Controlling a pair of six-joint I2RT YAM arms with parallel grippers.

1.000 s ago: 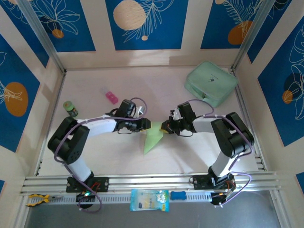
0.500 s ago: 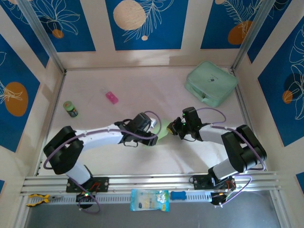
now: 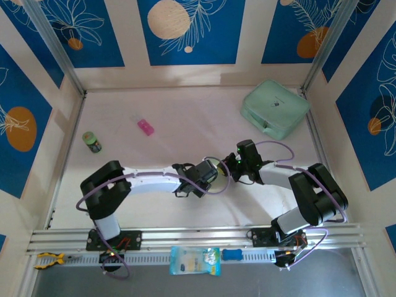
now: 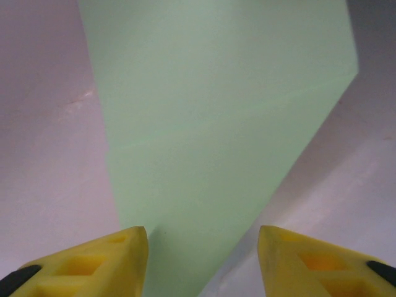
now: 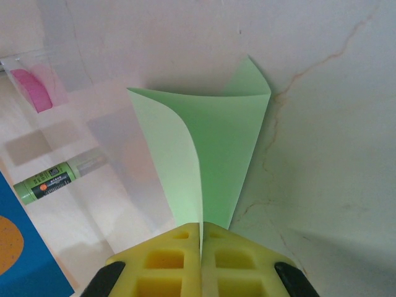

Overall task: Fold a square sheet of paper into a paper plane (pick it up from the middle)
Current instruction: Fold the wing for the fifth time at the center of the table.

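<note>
R pincer is clamped shut on the pale-green paper sheet. Its yellow fingertips are pressed together w/ the sheet's narrow end nipped between them. In the R wrist cam the sheet fans out away from the grip, folded over on itself. One flap curls over in a soft bend. The other side lies flatter and runs up to a pointed corner. Can't tell whether the far end rests on the white table.

L pincer stands open, w/ its two yellow fingertips well apart at the bottom of the L wrist cam. The sheet's green face lies in the gap between them and stretches up ahead. Faint crease lines cross that face. Neither fingertip visibly presses on it.

Top cam: both arms reach in to approx. the table's middle, pincers nose to nose and just beside each other. The sheet sits between them, mostly hidden by the pincers.

Elsewhere on the table:
- Thick mint-green rounded zip case at the far R corner.
- Small pink translucent item, far side, L of centre.
- Small green bottle w/ dark label near the L wall.

All three are well apart from the sheet.

Along the near rail lie a blue-and-white plastic packet and yellow-handled pliers.
</note>
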